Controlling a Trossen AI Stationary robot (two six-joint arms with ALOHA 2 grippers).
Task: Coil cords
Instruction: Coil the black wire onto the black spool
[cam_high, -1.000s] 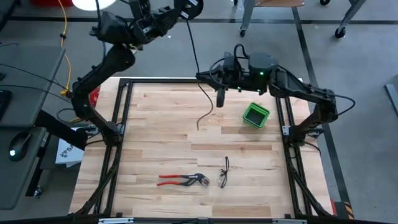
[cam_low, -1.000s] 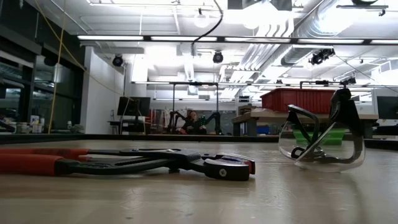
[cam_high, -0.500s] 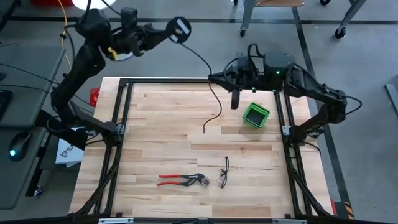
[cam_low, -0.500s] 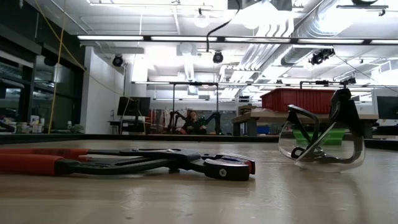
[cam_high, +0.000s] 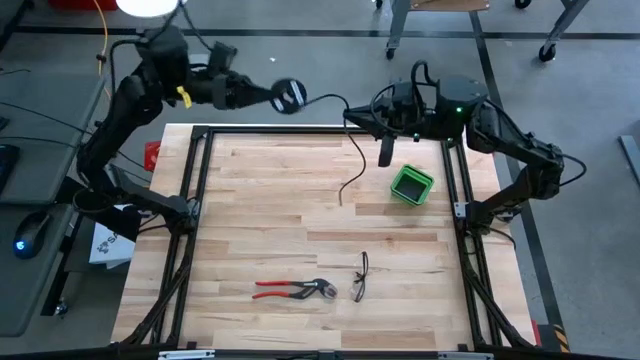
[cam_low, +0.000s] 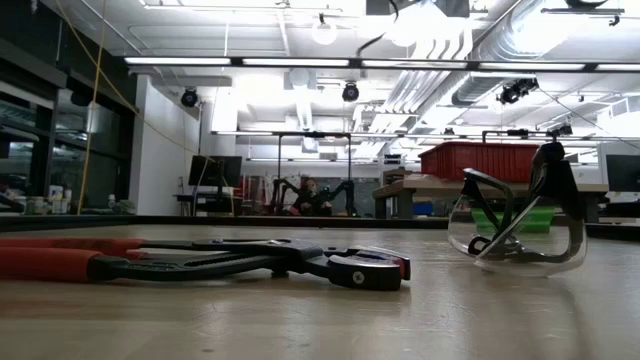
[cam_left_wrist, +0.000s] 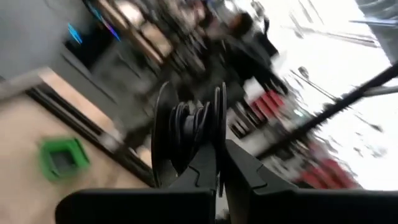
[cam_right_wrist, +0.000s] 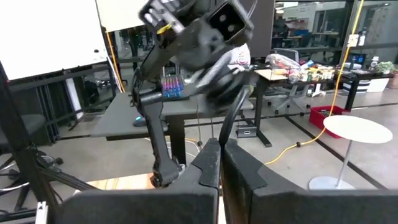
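Both tools, clamped on cord (cam_high: 350, 160), hover past table's (cam_high: 250, 220) far edge.

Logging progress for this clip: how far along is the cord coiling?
Partly done: some cord is already wound on the reel, held by the left gripper above the table's far edge. In hand: the right gripper pinches the cord. Left: the loose tail hanging toward the table.

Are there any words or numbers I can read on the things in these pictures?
None can be read.
Red-handled pliers: no lettering shows.
Green box: plain, no label seen.
Glasses: no writing visible.
Cord reel: too blurred to tell.
Papers beside the table: print too small to read.
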